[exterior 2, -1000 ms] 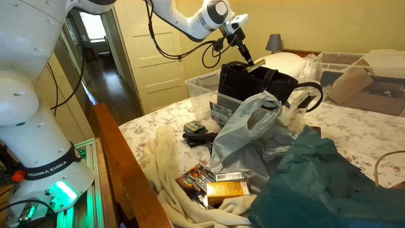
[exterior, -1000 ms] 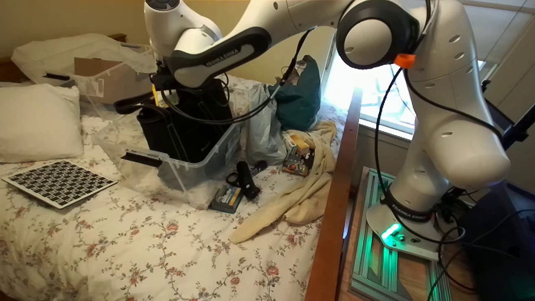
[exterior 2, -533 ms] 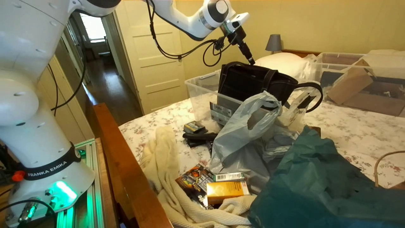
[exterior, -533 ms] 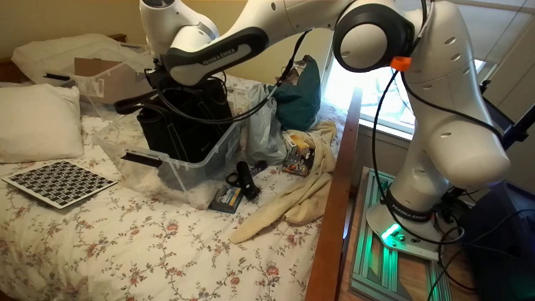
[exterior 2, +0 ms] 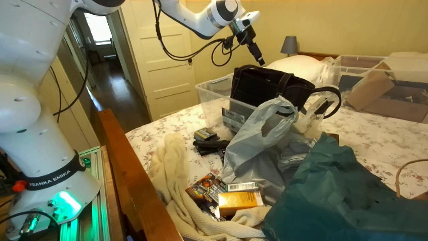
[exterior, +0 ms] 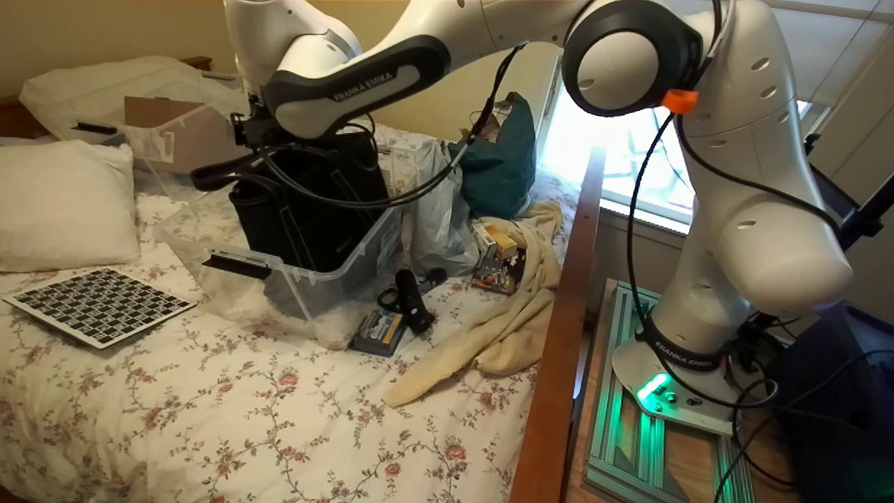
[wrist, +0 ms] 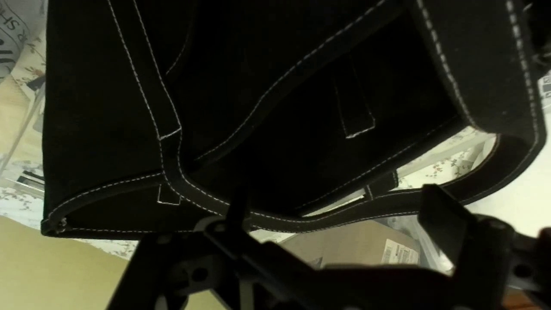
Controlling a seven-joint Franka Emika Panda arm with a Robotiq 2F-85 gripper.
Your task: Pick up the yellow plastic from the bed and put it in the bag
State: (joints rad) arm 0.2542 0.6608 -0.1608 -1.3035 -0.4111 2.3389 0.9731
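above the black tote bag (exterior 2: 255, 85) in the clear plastic bin (exterior 2: 211, 97), my robotiq gripper (wrist: 335, 198) hangs spread wide, gripping nothing; the bag's inside looks too dark to judge.

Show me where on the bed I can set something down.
Widest bare room: the bed between the checkered board, near tub, cloth and rail. Another bare patch lies between the green bag and far tub. Crowded: around the gray bag, where the gadget and small boxes lie.
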